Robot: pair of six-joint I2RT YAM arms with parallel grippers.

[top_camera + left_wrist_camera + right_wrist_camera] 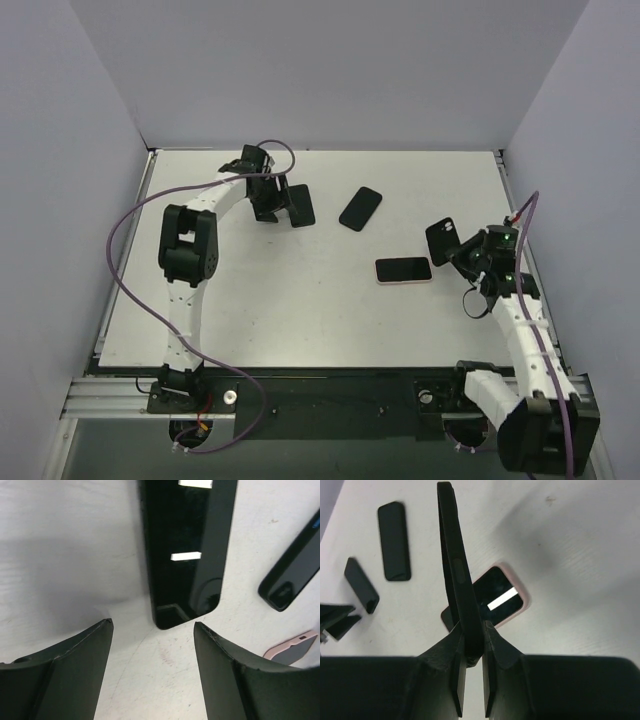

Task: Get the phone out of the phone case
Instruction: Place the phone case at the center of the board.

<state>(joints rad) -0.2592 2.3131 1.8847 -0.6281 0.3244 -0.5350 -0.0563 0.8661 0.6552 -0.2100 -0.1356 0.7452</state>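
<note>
**Spotter:** Your left hand [152, 625] stands wide open at the far left of the surface [300, 310] and touches nothing. The black phone [187, 550] lies flat straight ahead of it. The phone's near end is just past the fingertips and a little to the right, and its long axis runs away from you.

**Second:** And the case?

**Spotter:** It's in your right hand [472, 630], which is clamped on the bottom edge of the black case [454, 565]. The case is held upright above the surface, well apart from that phone. So this phone looks to be out of its case.

**Second:** What's nearest the right hand?

**Spotter:** The pink-cased phone [403, 270], screen up, just to its left. Its long axis runs across you, left to right. Your right arm is far closer to it than your left, but that hand is full.

**Second:** And the dark slab [360, 208] mid-surface?

**Spotter:** It lies between the two arms. From here I can't tell whether it's a phone or a case.
</note>
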